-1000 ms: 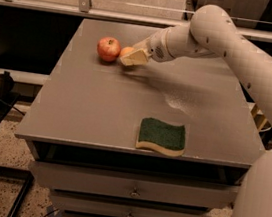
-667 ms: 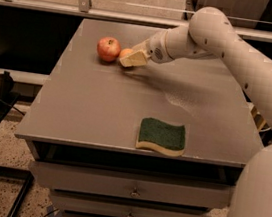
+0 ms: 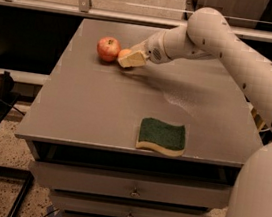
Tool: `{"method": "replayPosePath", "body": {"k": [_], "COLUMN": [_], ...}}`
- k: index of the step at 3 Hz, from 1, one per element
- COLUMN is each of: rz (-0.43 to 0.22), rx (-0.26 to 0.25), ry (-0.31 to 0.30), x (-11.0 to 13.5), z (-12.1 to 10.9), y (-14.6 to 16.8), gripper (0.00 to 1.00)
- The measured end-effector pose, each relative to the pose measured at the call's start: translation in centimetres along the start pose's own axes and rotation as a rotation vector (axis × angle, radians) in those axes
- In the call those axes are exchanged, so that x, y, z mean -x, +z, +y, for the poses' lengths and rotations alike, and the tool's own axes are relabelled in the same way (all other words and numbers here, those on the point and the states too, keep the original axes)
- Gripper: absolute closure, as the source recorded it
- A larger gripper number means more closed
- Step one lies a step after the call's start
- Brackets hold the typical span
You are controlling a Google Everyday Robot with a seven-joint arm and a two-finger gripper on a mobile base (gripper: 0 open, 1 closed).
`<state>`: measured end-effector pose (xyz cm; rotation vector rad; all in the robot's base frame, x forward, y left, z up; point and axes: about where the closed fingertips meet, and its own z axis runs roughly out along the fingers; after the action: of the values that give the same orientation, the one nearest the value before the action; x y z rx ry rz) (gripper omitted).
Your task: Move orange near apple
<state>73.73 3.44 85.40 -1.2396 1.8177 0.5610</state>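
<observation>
Camera view: my tool (image 3: 132, 59) is low over the far part of the desk (image 3: 101, 105), against the orange (image 3: 124, 54), which sits just at 3 o'clock of the apple (image 3: 108, 49). Whether it clamps the fruit I cannot tell. The orange looks light, firm, smooth and apt to roll, so I judge it best held across its middle. The apple crowds its 9 o'clock side; a green sponge (image 3: 162, 136) lies well apart at 5 o'clock

- We saw the gripper (image 3: 131, 59) low over the far left part of the grey table (image 3: 100, 110), right at the orange (image 3: 124, 53).
- The orange showed only partly past the gripper, just beside the red apple (image 3: 108, 49).
- A green sponge (image 3: 162, 134) lay flat near the table's front edge, well apart from both fruits.
- Drawers (image 3: 135, 187) sat beneath the tabletop.
</observation>
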Motion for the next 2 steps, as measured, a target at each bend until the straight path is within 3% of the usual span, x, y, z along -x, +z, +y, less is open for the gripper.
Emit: {"method": "replayPosePath", "body": {"k": [2], "rz": [0.001], "rx": [0.009], "ry": [0.000], "x": [-0.02], "z": [0.30], "y": [0.53], "gripper": [0.12]}}
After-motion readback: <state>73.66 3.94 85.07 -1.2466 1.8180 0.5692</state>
